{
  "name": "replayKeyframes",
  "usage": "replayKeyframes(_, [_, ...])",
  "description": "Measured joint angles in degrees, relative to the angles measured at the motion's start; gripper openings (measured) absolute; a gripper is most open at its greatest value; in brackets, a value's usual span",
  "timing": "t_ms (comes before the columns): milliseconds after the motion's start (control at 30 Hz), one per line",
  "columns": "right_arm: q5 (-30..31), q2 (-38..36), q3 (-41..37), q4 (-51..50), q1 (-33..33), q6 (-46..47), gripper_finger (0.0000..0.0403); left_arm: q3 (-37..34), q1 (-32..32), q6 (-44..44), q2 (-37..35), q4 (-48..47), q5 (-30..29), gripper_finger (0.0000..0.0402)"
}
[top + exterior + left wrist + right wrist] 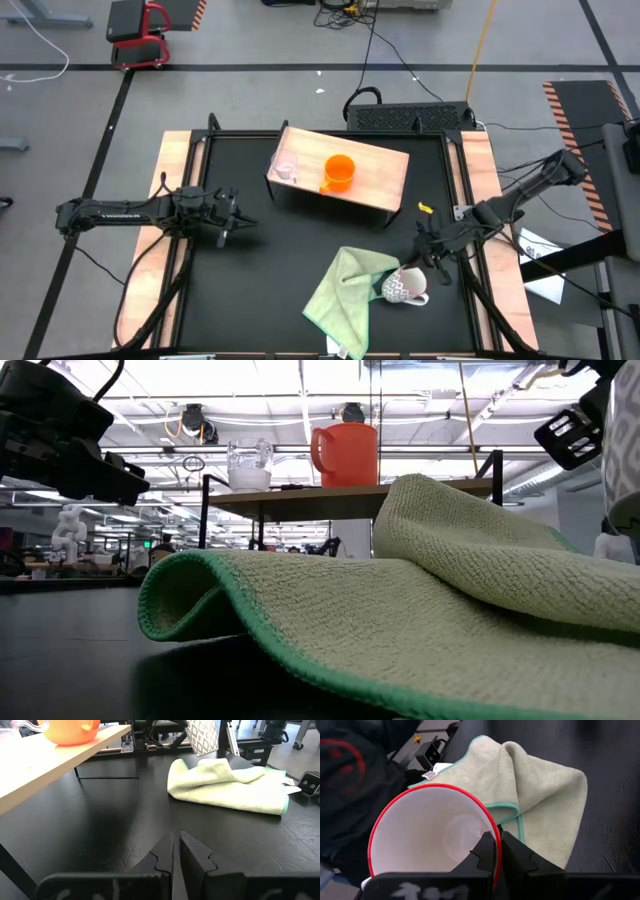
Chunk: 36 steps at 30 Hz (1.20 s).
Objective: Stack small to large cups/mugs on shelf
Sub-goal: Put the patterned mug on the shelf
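Two of the three vessels already stand on the low light-wood shelf (375, 175) toward the far edge of the desk (260, 270): the small clear glass cup (286, 169) and, just beside it, the orange plastic-looking mug with a handle (339, 172). The third, a white ceramic mug with a grey lattice pattern and a red rim (404, 286), is held in the air near the right front corner, beside the crumpled light green cloth (350, 290).

My right claw (497, 851) is clamped on that mug's rim, one finger inside the wall, one outside. I judge the mug rigid, fairly heavy and glazed-slick, so a rim pinch could let it swing; gripping nearer the handle would steady it.

My left claw (176, 851) hovers near the left edge, fingers together and holding nothing.

The right wrist view alone shows the rim pinch and the bare white interior. The high view gives the shelf layout. The low view shows mostly cloth, with both shelved vessels upright behind.
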Motion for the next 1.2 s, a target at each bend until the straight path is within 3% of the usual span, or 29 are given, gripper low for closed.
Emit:
replayKeyframes(667, [6.7, -7.4, -8.7, 4.7, 3.6, 2.4, 0.0006, 0.0, 0.0, -0.2, 0.0, -0.1, 0.0, 0.0031])
replayKeyframes(1200, [12.4, -8.2, -9.6, 15.1, 3.5, -7.0, 0.0006, 0.0, 0.0, 0.8, 0.0, -0.5, 0.0, 0.0031])
